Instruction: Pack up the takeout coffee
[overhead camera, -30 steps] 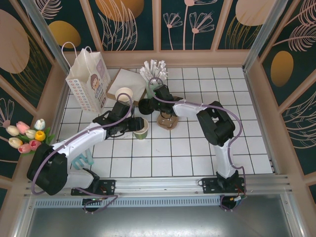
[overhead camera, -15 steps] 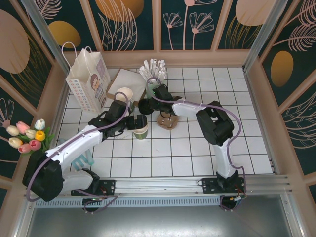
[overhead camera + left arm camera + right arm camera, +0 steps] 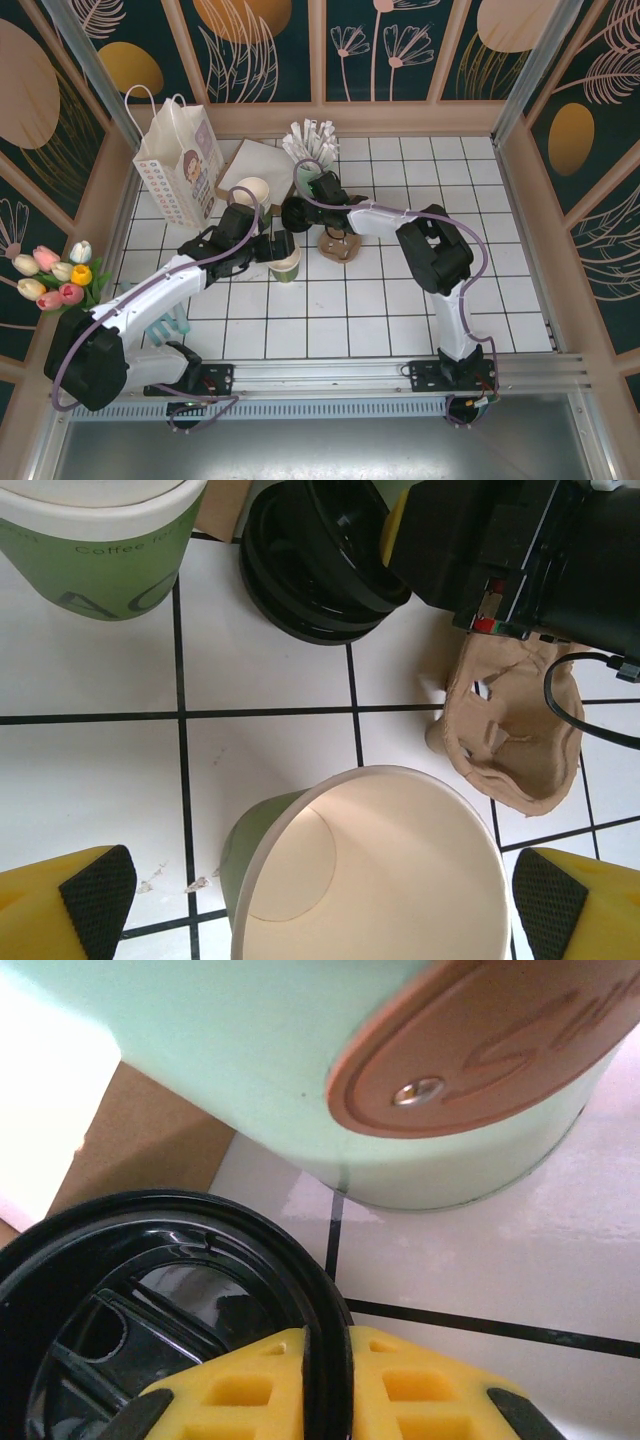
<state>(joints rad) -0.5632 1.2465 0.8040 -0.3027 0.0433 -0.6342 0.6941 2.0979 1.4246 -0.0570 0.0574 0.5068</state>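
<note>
From above, the takeout coffee cup (image 3: 286,263) stands lidless on the bench (image 3: 400,310), near a cardboard carrier (image 3: 338,245). At the left wrist, the left pincer (image 3: 325,905) gapes wide, one finger on either side of the cup. At the right wrist, the right pincer (image 3: 327,1360) is clamped on the rim of a black lid (image 3: 150,1290).

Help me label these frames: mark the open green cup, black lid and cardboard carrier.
open green cup (image 3: 400,850): left wrist view, inner wall.
black lid (image 3: 120,1300): right wrist view, ribbed inside.
cardboard carrier (image 3: 510,730): left wrist view, centre.

Cup (image 3: 370,870) green, cream inside; lid (image 3: 320,550) black; table (image 3: 90,660) white-tiled, black grout.
</note>
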